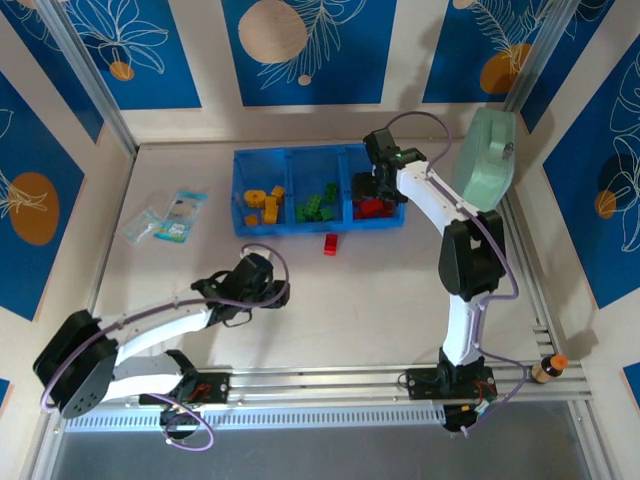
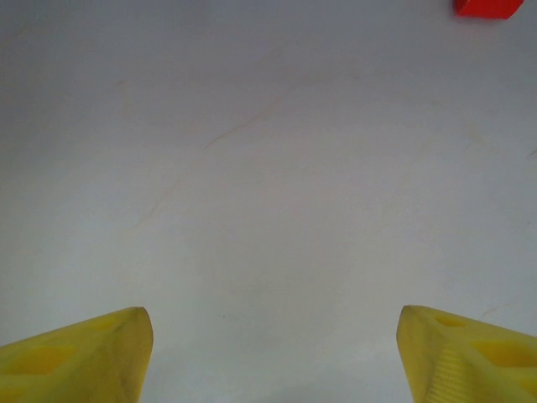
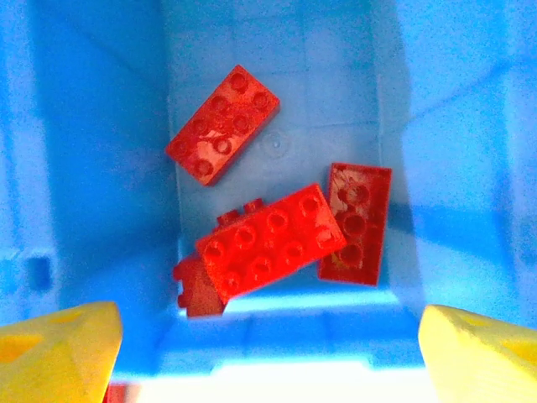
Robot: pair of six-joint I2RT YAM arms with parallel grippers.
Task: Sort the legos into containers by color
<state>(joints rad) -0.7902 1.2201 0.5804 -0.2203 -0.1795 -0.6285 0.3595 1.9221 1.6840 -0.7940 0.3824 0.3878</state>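
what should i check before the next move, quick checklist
1. Right gripper jaws open, nothing held: ok
2. Red legos lie in the right compartment: ok
3. Yellow legos left, green legos middle: ok
4. All legos in the tray: not ok, one red lego on the table
5. Left gripper jaws open, empty: ok
6. That lego within the left arm's reach: ok

Blue tray (image 1: 240,226), three compartments: yellow/orange bricks (image 1: 262,205) left, green bricks (image 1: 318,206) middle, red bricks (image 3: 268,243) right. Loose red brick (image 1: 330,244) on desk (image 1: 350,300), near tray's front wall.
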